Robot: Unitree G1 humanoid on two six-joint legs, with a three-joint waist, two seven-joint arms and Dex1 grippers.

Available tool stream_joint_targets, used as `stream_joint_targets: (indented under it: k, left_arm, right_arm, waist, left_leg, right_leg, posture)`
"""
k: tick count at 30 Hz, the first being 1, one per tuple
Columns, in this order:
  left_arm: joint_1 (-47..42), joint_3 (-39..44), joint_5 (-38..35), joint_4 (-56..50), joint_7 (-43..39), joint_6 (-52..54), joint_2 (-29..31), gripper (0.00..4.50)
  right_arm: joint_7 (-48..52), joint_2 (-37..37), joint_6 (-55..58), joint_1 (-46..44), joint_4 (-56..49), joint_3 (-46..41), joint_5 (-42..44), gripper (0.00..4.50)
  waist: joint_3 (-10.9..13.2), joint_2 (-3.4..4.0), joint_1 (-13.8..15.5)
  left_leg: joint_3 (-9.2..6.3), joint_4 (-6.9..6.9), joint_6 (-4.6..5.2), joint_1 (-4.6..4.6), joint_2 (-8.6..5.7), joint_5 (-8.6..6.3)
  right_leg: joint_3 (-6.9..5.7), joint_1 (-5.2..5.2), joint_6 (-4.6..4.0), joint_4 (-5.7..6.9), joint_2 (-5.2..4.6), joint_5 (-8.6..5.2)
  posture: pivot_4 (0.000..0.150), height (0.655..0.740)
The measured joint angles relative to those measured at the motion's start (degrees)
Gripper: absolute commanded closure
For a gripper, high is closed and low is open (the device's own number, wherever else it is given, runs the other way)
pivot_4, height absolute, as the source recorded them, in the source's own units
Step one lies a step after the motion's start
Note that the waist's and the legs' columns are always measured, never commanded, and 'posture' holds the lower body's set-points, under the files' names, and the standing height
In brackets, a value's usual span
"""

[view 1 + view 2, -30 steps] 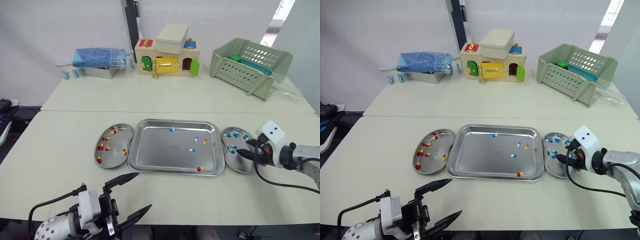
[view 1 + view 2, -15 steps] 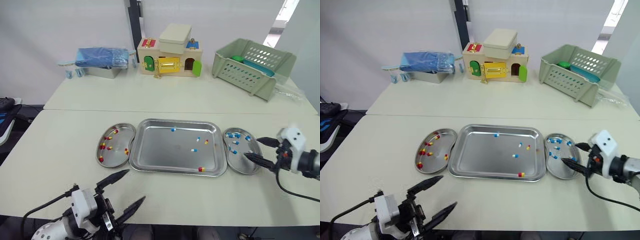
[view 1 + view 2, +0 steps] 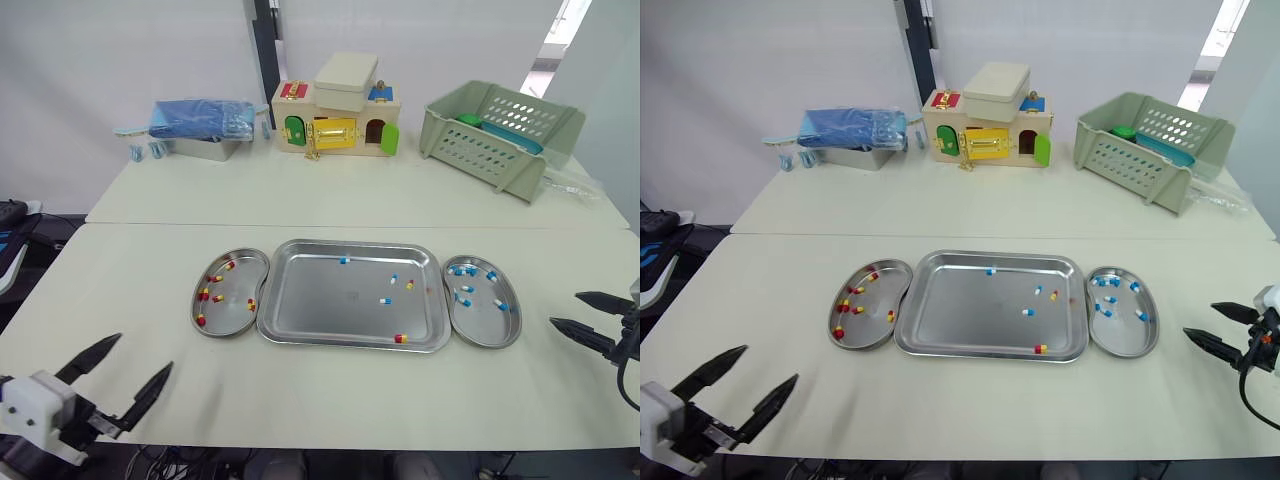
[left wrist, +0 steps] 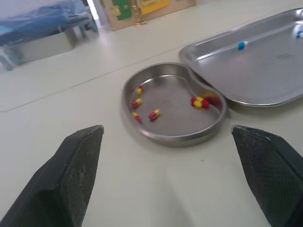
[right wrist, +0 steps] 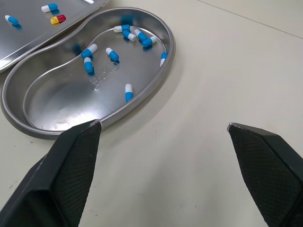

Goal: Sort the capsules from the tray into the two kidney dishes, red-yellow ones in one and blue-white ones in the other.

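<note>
The steel tray (image 3: 320, 300) lies mid-table with a few blue-white capsules (image 3: 385, 300) and two red-yellow capsules (image 3: 400, 338) in it. On its left, a kidney dish (image 3: 230, 312) holds several red-yellow capsules (image 4: 200, 101). A second kidney dish (image 3: 485, 322) on its right holds several blue-white capsules (image 5: 112, 54). My left gripper (image 3: 145, 352) is open and empty near the table's front left edge, well short of the left dish. Beyond the right dish, at the far right, my right gripper (image 3: 565, 308) hangs open and empty.
At the back of the table stand a blue-wrapped bundle on a metal box (image 3: 200, 125), a wooden toy house (image 3: 335, 115) and a green plastic basket (image 3: 500, 130). A seam (image 3: 150, 224) crosses the tabletop behind the dishes.
My right gripper has pulled away from the right dish to the right. The left gripper has drawn back to the left. Capsules lie as before.
</note>
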Motion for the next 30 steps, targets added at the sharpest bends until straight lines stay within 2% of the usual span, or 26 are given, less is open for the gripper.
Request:
stream_joint_targets:
  k: [9,18,25,30]
  left_arm:
    - [-5.92,3.04,0.22,8.81,-3.06,2.03,4.83,0.00]
    - [-6.91,2.41,1.37,8.67,-5.96,1.98,4.83,0.00]
    - [-2.99,-5.55,2.38,-2.76,-7.95,1.14,-1.25,0.00]
    - [0.42,-10.77,3.51,-7.23,-8.68,-0.96,-5.95,0.00]
  right_arm:
    - [0.28,-0.16,-1.60,0.93,0.13,1.05,-1.55,0.01]
    - [0.40,-0.19,-0.51,1.55,-2.15,0.82,-0.80,0.01]
    - [-0.14,-2.55,11.48,-5.34,-16.02,2.58,6.67,0.01]
    - [-3.97,-2.33,22.88,-16.18,-27.79,11.32,13.04,0.01]
  waist:
    - [0.00,0.00,-0.03]
    - [-0.01,0.01,-0.03]
    - [0.00,0.05,-0.37]
    - [0.03,0.00,-0.16]
  left_leg:
    - [-0.02,0.00,-0.01,0.00,0.01,0.00]
    - [0.00,-0.01,-0.01,0.00,0.01,0.00]
    - [0.01,0.00,-0.01,-0.02,0.02,0.00]
    - [-0.06,0.02,-0.01,-0.07,0.01,0.00]
  right_leg:
    - [0.00,0.00,0.00,0.00,0.00,0.00]
    - [0.01,0.00,0.00,0.00,0.00,0.00]
    - [0.01,0.00,0.00,0.00,0.00,0.00]
    - [-0.04,-0.01,0.00,-0.03,-0.01,0.00]
  posture:
    - [0.150,0.7400]
    - [0.150,0.7400]
    - [0.150,0.7400]
    - [0.150,0.7400]
